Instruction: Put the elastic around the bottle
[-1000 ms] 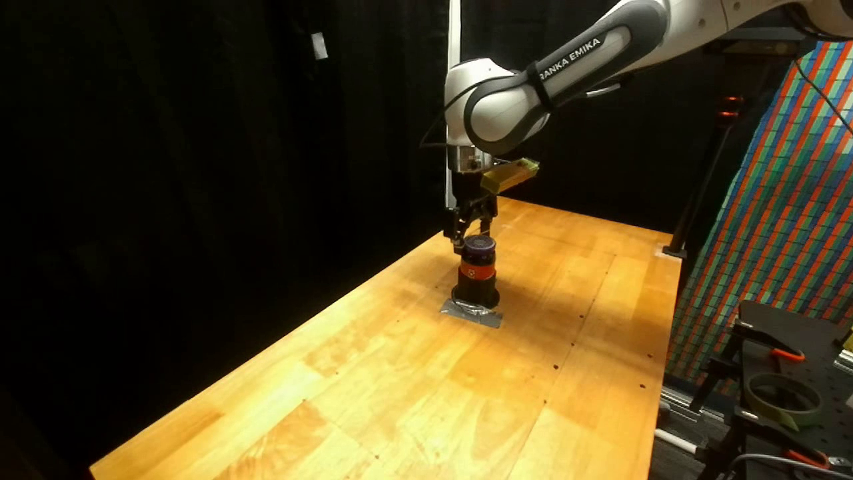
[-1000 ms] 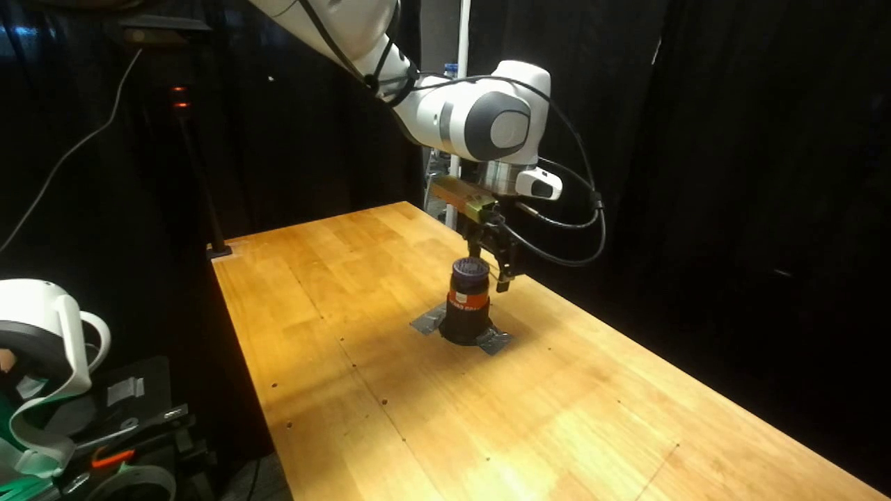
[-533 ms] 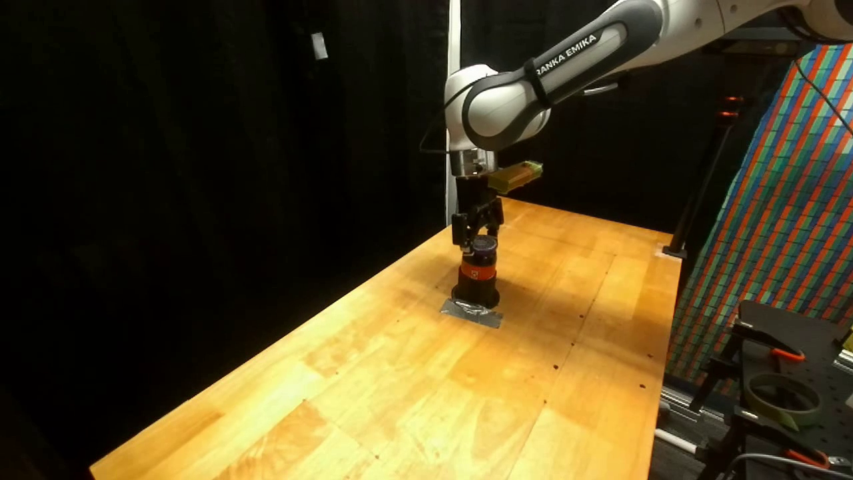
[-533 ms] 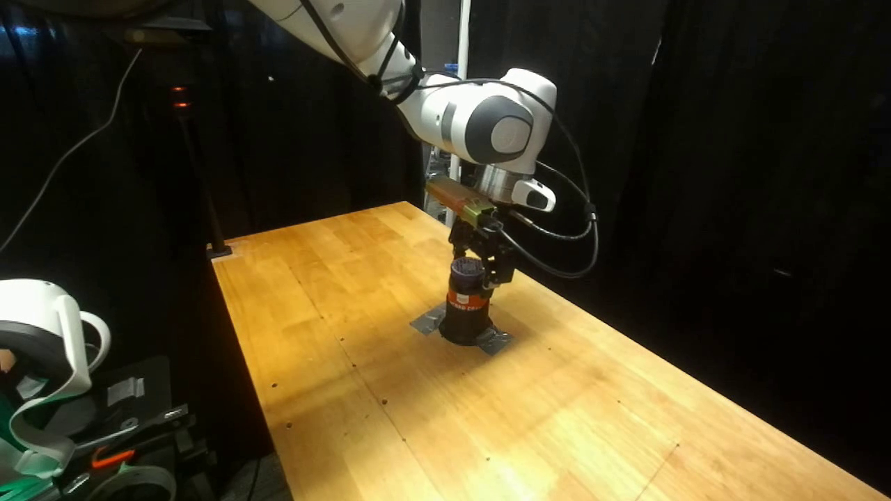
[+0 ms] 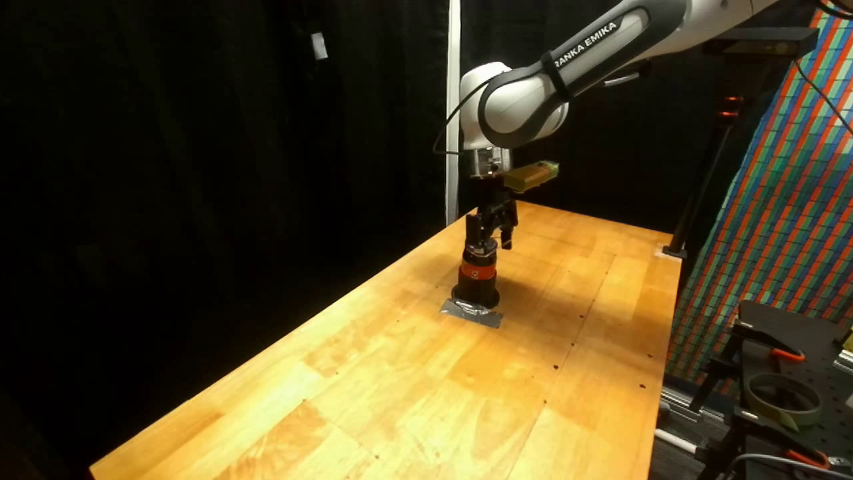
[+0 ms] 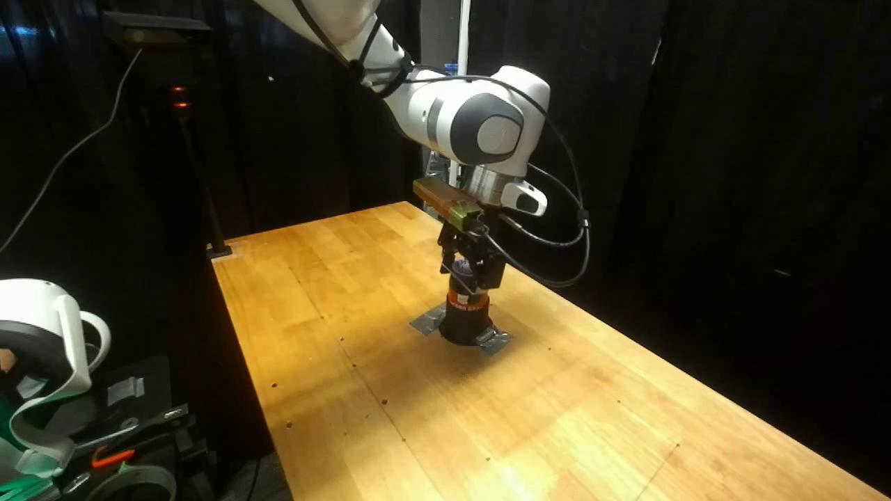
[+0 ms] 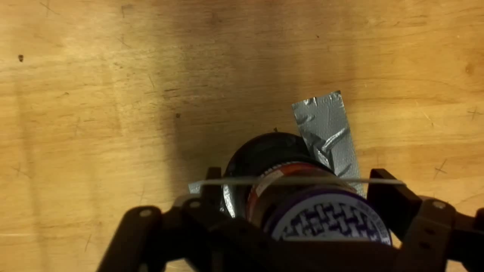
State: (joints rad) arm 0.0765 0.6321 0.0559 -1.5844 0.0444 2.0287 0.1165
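The bottle (image 5: 478,272) stands upright, with a dark purple lid, an orange-red band and a black base. It also shows in an exterior view (image 6: 467,302) and, from above, in the wrist view (image 7: 329,219). My gripper (image 7: 297,175) is open, its fingers on either side of the bottle's top; it also shows in both exterior views (image 5: 490,249) (image 6: 468,278). The thin pale elastic (image 7: 242,181) is stretched between the fingertips. One strand crosses in front of the bottle near the orange band. Another pale line crosses the lid; whether the elastic encircles the bottle I cannot tell.
Grey tape (image 7: 329,128) holds the bottle's base to the wooden table (image 5: 400,387). A black stand (image 5: 674,251) rises at the table's far corner. A side cart with a tape roll (image 5: 783,400) and clamps stands beside the table.
My gripper has moved across at about the same height, carrying the stretched elastic with it. The bottle has not moved. The gripper stays open.
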